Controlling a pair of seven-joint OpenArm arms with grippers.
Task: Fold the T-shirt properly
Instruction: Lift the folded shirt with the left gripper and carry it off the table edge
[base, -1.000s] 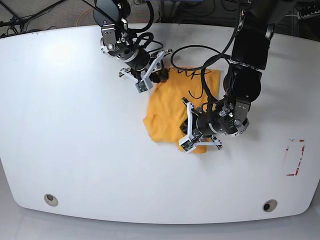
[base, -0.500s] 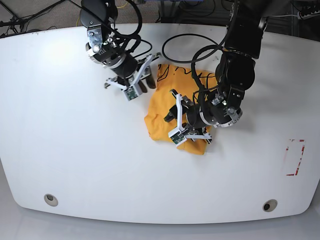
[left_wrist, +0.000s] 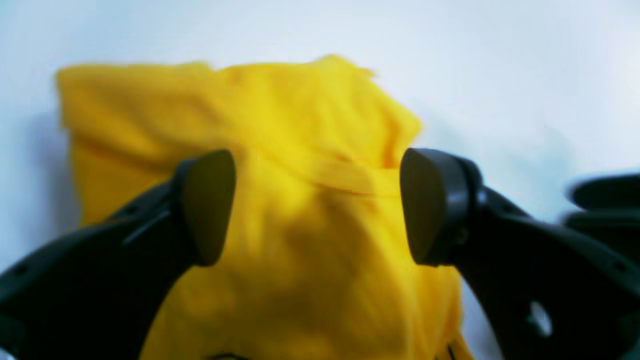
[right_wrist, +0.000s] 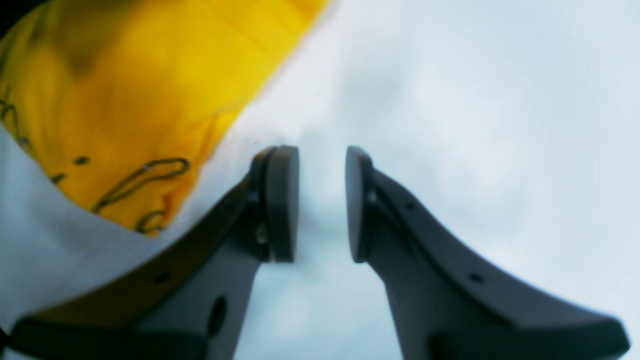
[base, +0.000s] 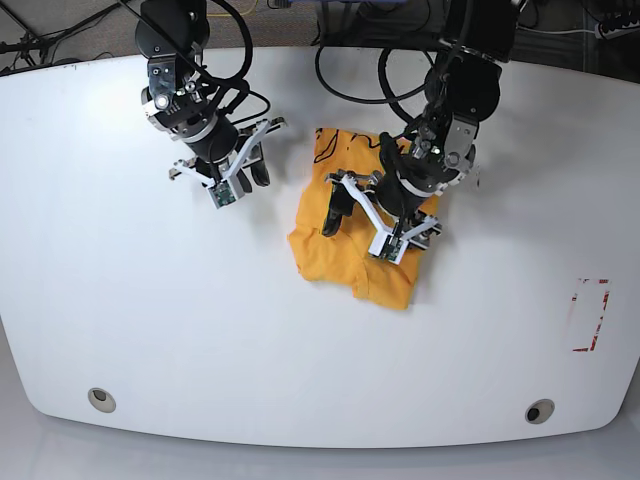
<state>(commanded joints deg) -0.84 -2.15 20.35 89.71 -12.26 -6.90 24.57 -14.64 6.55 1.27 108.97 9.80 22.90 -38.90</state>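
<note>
Near the middle of the white table (base: 120, 300) the T-shirt (base: 345, 250) lies bunched into a rough, uneven packet, its print partly hidden. The left gripper (left_wrist: 317, 207) hangs over it with jaws wide apart, gripping nothing. The right gripper (right_wrist: 322, 202), jaws slightly parted and empty, sits beside the cloth. Best to square the ragged near edge first, pinching both layers together.

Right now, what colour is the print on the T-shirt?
Black, on the T-shirt's orange-yellow fabric; clearest in the right wrist view.
</note>
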